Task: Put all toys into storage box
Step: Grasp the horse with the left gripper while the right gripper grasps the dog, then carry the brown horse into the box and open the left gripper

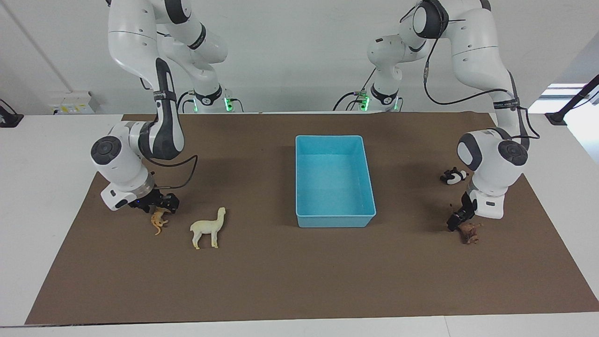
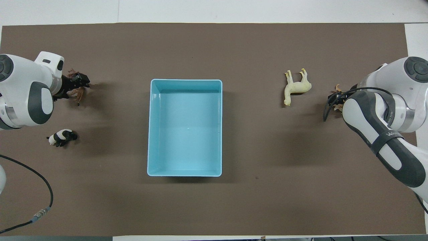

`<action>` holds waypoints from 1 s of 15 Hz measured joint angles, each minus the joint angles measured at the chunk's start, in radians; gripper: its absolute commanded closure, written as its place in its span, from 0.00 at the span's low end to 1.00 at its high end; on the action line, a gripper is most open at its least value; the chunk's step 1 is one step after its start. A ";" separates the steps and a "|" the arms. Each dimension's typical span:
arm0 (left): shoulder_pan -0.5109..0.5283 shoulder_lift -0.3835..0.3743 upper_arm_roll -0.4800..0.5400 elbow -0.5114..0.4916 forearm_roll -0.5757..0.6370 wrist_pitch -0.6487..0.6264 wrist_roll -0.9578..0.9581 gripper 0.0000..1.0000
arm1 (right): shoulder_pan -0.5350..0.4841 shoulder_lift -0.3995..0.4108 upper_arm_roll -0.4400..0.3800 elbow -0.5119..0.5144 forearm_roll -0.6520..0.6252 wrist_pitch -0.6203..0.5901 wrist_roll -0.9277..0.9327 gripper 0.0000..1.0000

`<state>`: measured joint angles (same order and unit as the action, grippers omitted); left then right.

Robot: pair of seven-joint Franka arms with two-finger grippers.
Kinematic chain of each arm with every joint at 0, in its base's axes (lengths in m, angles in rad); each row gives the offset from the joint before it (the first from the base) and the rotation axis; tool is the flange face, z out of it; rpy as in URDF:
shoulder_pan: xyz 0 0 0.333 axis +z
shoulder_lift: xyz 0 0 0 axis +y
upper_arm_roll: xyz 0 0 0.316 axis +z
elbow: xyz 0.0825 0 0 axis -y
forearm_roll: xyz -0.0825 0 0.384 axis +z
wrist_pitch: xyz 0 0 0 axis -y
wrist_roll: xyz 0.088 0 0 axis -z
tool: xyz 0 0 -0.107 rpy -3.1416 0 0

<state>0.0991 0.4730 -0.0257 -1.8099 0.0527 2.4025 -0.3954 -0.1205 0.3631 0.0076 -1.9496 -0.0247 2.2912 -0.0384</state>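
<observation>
Four toys are lying on the brown mat (image 1: 299, 285) around the box (image 1: 369, 187), which is sitting in the middle of the table with nothing showing inside it.

We are working both arms at once. Our right gripper (image 1: 161, 208) is reaching down at the tiger (image 1: 159, 222), toward the right arm's end of the table; its fingertips are at the toy, but we cannot tell whether they are clamped on it or not. In the overhead view the arm is covering most of the tiger (image 2: 337, 89), and only a sliver of orange is showing.

Just beside the tiger, toward the box, the alpaca (image 1: 208, 228) is lying on its side on the mat, well apart from the tub; from above, the alpaca (image 2: 296, 87) is showing its side.

Our left gripper (image 1: 461, 216) is coming down at the lion (image 1: 470, 232), toward the left arm's end of the table. Its dark fingers are meeting the toy, yet we cannot tell whether they are together or apart. In the overhead view the left gripper (image 2: 75, 83) is overlapping the lion (image 2: 79, 93).

Nearer to the robots than the lion, the panda (image 1: 453, 176) is lying untouched on the mat, close to the left arm's wrist. From above, the panda (image 2: 62, 137) is well apart from the box (image 2: 151, 134).
</observation>
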 measured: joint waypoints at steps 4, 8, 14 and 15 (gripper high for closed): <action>-0.001 -0.006 0.000 0.016 0.000 -0.025 -0.006 1.00 | -0.001 -0.007 0.000 -0.023 0.000 0.047 -0.004 1.00; -0.020 -0.019 -0.010 0.097 -0.005 -0.146 -0.112 1.00 | -0.001 -0.009 0.000 -0.008 0.000 0.048 -0.001 1.00; -0.256 -0.178 -0.026 0.204 -0.094 -0.459 -0.530 1.00 | 0.036 -0.028 0.005 0.192 0.001 -0.119 0.155 1.00; -0.316 -0.199 -0.027 0.218 -0.095 -0.489 -0.616 1.00 | 0.055 -0.029 0.006 0.222 0.001 -0.143 0.202 1.00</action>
<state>-0.2166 0.2744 -0.0528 -1.5923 -0.0422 1.9131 -1.0119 -0.0658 0.3342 0.0137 -1.7274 -0.0239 2.1478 0.1635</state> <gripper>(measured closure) 0.678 0.670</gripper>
